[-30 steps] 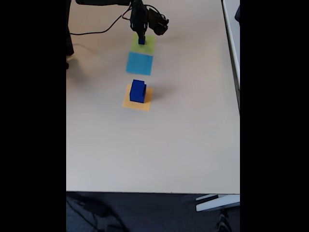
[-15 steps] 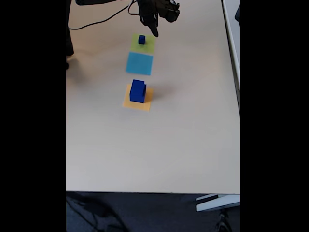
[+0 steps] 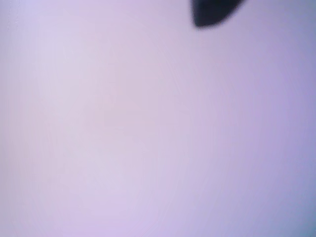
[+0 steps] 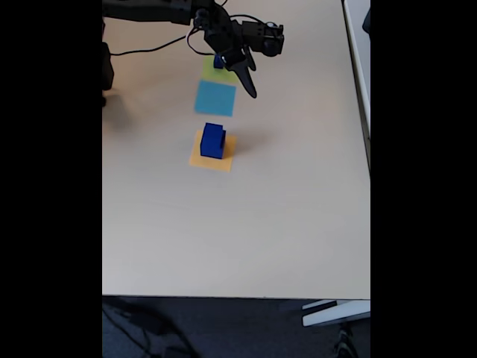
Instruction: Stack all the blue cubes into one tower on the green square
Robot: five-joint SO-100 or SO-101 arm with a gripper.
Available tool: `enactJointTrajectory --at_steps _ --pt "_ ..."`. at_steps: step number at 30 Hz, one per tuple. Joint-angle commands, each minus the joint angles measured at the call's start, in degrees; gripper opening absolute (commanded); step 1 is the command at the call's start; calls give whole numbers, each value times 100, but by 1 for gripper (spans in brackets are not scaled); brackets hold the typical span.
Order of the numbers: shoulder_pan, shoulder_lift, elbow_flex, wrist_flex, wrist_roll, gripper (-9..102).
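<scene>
Hovering tool above the patches

The tool (image 4: 246, 78) was seen empty over the counter (image 4: 261, 224), its jaws wide open. A small blue cube (image 4: 218, 61) lay on the green square (image 4: 211, 69); a larger blue cube (image 4: 212, 141) sat on the orange square (image 4: 212, 155).

The room was bright, with soft, even light on the pale table (image 4: 246, 224) in the fixed view. Shadows there were faint: a weak grey smudge lay to the right of the big blue cube (image 4: 213, 141). That picture was a little soft and grainy, with wide black bars down both sides. The floor under the table's near edge was dark. The wrist view was very blurry, just a washed-out pale purple haze that turned bluer toward the lower right corner. One dark, fuzzy fingertip (image 3: 212, 12) poked in at the top, out of focus.
</scene>
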Motion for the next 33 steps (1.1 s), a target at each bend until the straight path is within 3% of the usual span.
enactJointTrajectory --at_steps 1,18,33 --pt "360 536 53 -79 -272 43" --pt "1512 545 123 466 -1248 41" --pt "1626 598 483 809 -1327 37"
